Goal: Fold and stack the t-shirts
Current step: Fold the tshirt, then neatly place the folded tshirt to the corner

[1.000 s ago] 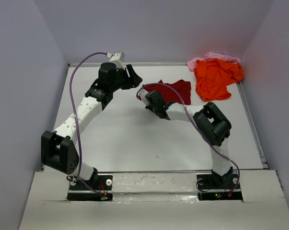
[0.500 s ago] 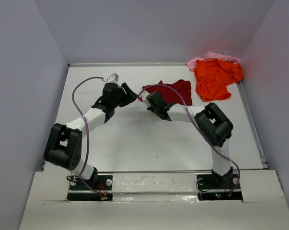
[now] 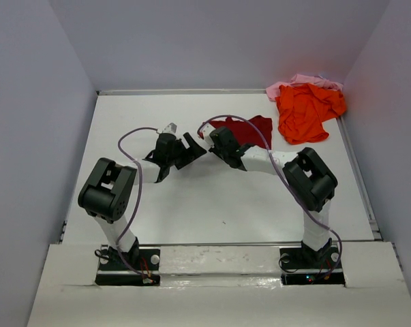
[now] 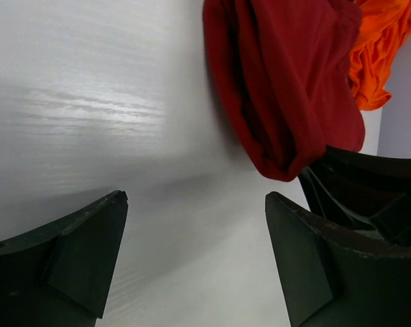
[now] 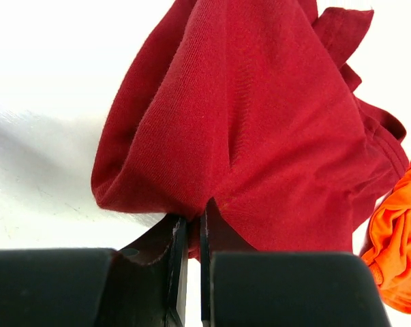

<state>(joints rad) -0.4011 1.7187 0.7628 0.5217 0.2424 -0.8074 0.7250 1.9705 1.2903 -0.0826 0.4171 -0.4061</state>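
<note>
Now: right gripper [image 5: 189,226] has its fingers pinched tight on a bunched fold at the near-left edge of the maroon t-shirt [image 5: 246,122], which lies crumpled at the far centre of the table [image 3: 191,204]. Left gripper [image 4: 195,204] has its jaws spread wide, holding nothing, low over bare table just left of that shirt. Orange t-shirt [image 3: 304,112] is heaped in the far right corner, pink t-shirt [image 3: 297,80] showing behind it.
</note>
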